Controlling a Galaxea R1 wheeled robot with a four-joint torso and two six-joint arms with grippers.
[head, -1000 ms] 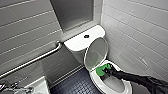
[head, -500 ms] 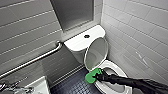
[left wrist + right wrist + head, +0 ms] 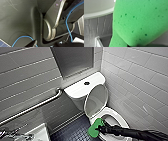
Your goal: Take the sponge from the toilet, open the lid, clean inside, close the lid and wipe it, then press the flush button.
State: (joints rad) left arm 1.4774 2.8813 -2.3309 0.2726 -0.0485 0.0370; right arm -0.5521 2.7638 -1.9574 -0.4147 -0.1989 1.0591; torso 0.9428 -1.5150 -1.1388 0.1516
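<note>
Head looks down from high, right wrist close, both share sponge (image 3: 95, 127)

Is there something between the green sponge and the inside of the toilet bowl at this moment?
Nothing visible. The lid stands raised against the tank, so the bowl is open. The sponge, in the right pincer, hangs at the bowl's rim.

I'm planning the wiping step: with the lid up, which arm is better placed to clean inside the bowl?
Right. The right gripper holds the sponge at the rim of the bowl, and the lid stands raised against the tank. It likely needs only a short reach.
</note>
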